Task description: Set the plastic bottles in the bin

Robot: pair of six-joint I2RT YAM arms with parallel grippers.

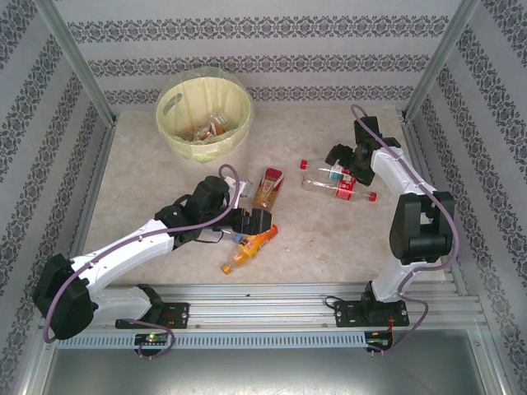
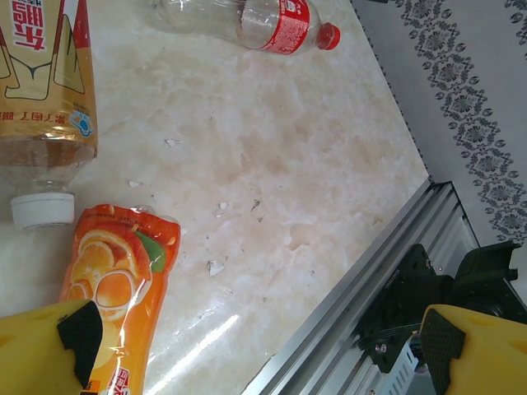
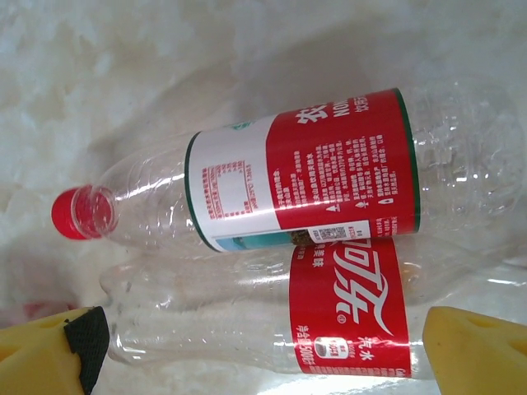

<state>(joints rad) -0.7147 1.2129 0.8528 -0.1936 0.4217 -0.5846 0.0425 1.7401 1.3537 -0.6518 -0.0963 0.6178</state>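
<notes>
— Where are the plastic bottles?

— Some lie inside the bin (image 1: 183, 141), at the far left of the desk (image 1: 329, 239). Five are out on the desk: an orange bottle (image 1: 249, 247), a tea-coloured bottle (image 1: 268, 188) and a clear one in the middle, and two clear ones with red labels over to the right.

— And the arms?

— Each hangs over its own group. The left fingers (image 2: 259, 362) are spread wide with nothing in them. The orange bottle (image 2: 115, 288) lies just beside one pad, more at the edge of the gap than in it. I'd say the arm needs to shift across before it closes.

— The right?

— The right fingers (image 3: 280, 362) are apart too, and empty, low over the red-capped bottle (image 3: 305, 177) and the cola bottle (image 3: 346, 313). Those two lie side by side and touching, so closing here could catch both or squeeze one out.

— Why go in across them?

— Probably because a bottle lying flat is narrowest across its body, so that's where the pads can bite.
</notes>
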